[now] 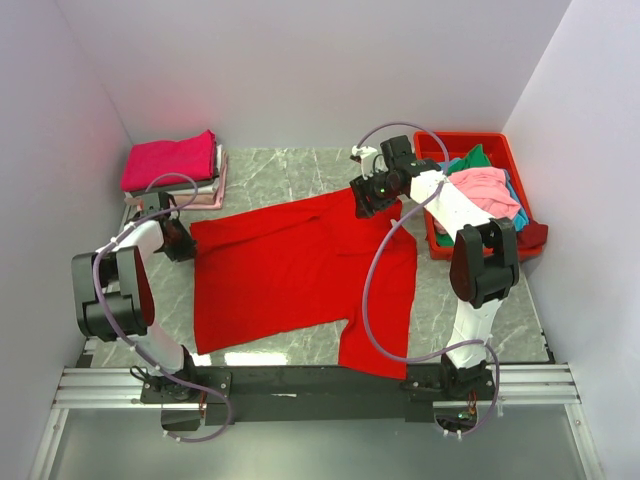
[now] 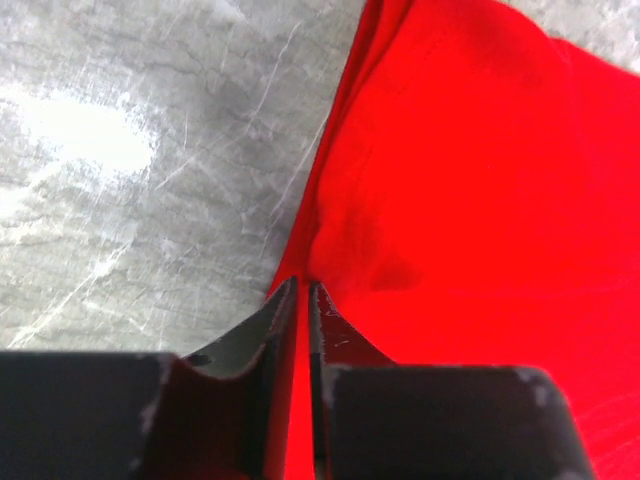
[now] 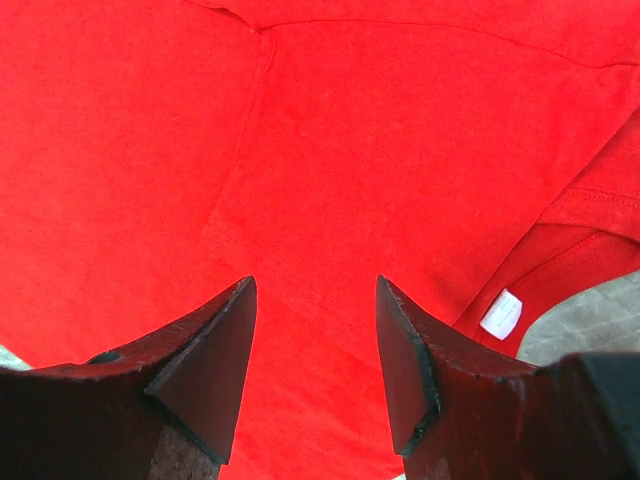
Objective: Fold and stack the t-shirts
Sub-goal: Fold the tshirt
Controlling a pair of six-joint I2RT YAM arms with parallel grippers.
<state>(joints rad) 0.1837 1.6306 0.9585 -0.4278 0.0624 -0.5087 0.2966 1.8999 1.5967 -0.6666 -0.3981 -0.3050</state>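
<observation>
A large bright red t-shirt [image 1: 290,275] lies spread across the marble table. My left gripper [image 1: 180,240] is at its left edge, shut on a fold of the red cloth [image 2: 420,200], which runs between the two fingers. My right gripper [image 1: 372,200] hovers over the shirt's far right corner with its jaws open and nothing between them. Red cloth [image 3: 350,180] and a white label [image 3: 501,314] lie below it. A folded magenta t-shirt [image 1: 172,158] tops a stack of folded shirts at the back left.
A red plastic bin [image 1: 478,150] at the back right holds loose pink, green and teal shirts [image 1: 482,188]. White walls close in the table on three sides. The arm bases and a metal rail [image 1: 310,385] line the near edge.
</observation>
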